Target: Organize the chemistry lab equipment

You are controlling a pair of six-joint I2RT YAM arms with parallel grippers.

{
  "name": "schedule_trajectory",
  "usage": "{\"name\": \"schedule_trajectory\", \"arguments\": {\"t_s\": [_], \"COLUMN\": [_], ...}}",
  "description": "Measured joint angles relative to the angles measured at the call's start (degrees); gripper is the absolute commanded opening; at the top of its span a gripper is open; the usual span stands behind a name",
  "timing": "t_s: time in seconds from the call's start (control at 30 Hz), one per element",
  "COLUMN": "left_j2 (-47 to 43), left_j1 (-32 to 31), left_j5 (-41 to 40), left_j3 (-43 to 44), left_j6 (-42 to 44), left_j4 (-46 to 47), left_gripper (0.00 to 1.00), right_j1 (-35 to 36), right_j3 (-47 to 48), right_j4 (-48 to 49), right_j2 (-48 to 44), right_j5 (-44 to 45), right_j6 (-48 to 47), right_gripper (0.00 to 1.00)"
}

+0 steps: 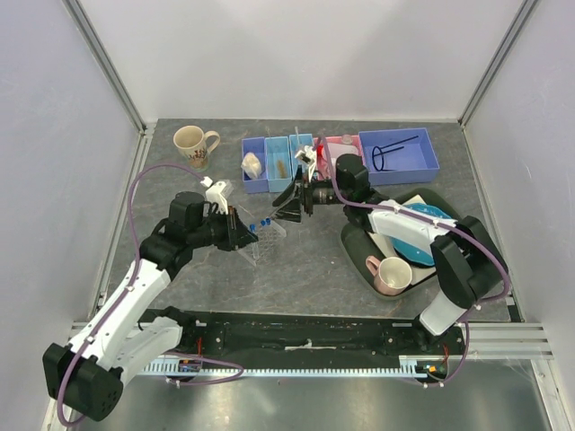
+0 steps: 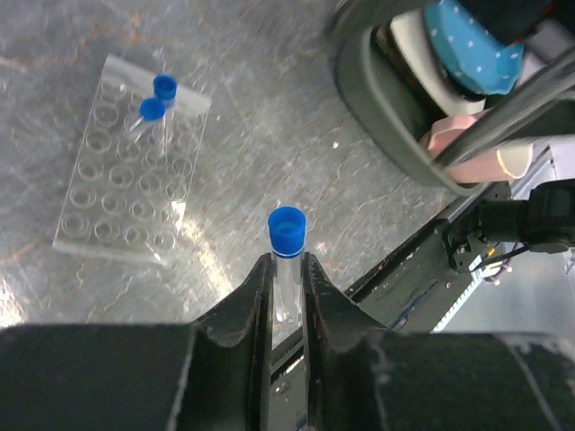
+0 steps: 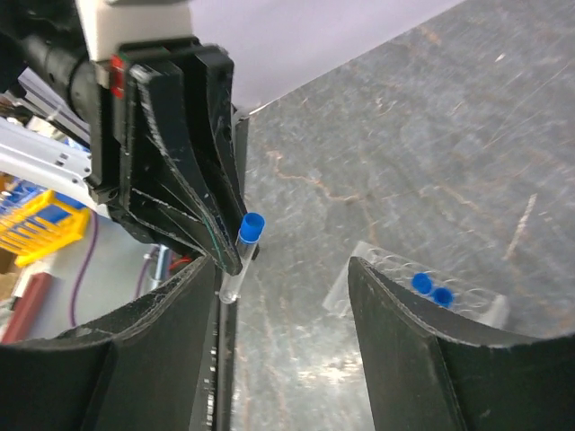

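The left tool is pinched narrowly on a blue-capped tube, gripping its clear body so that the blue cap stands out past the fingertips, above the grey worktop and clear of everything else. Over to the right at about the same depth, a dark tray carries a pink mug and, behind it, a blue dotted plate. Just beyond the left tool, the clear rack lies flat on the worktop with two blue-capped tubes standing side by side in holes at its far end; the rest of its holes show nothing in them. The right tool hangs past the rack with its jaws spread wide and nothing between them, facing the left tool. Along the far edge stands a row of blue bins and a pink bin: the leftmost holds a whitish bag, and the large right one holds the black wire ring on rod. A beige mug sits to their left.
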Motion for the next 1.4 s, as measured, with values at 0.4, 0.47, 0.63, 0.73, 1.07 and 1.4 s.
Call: {"name": "schedule_trajectory", "arguments": {"t_s": [0.4, 0.47, 0.63, 0.73, 1.07, 1.4], "left_j2": [-2.4, -2.4, -2.4, -2.2, -1.7, -2.0], "left_j1": [-1.0, -1.1, -1.4, -1.8, -3.3, -3.7], "left_j5": [0.0, 0.0, 0.2, 0.9, 1.1, -2.4], "left_j3": [0.0, 0.0, 0.0, 0.0, 0.0, 0.6], "left_j6": [1.4, 1.5, 1.5, 1.5, 1.5, 2.3], "left_j4": [4.9, 5.0, 5.0, 5.0, 4.8, 2.7], "left_gripper": [0.05, 0.05, 0.06, 0.05, 0.05, 0.07], "right_j1": [6.1, 6.1, 6.6, 6.9, 8.1, 9.6], "right_j3": [1.1, 1.1, 1.2, 1.6, 2.2, 4.7], "right_j4": [-0.6, -0.8, -1.2, -1.6, -3.2, -5.9], "right_j2": [1.6, 1.7, 2.2, 2.9, 3.5, 4.5], "right_j5": [5.9, 6.5, 7.1, 7.5, 7.8, 8.0], "right_j6": [12.7, 13.4, 14.1, 14.3, 13.8, 11.1], "right_gripper": [0.63, 0.63, 0.58, 0.57, 0.43, 0.14]}}
